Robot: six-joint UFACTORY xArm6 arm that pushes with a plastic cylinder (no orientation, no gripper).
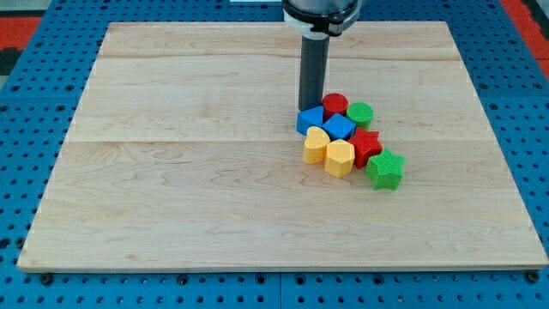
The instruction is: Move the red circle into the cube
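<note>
The red circle [334,105] stands at the top of a tight cluster of blocks right of the board's middle. The blue cube [340,127] lies just below it, touching it. My tip [310,107] is at the cluster's top left, right beside the red circle's left side and just above a blue triangular block [309,119], which hides its very end.
A green circle [360,113] sits right of the red circle. A yellow heart [316,144], a yellow hexagon [340,158], a red star [366,146] and a green star [385,169] crowd below the cube. All lie on the wooden board [171,172].
</note>
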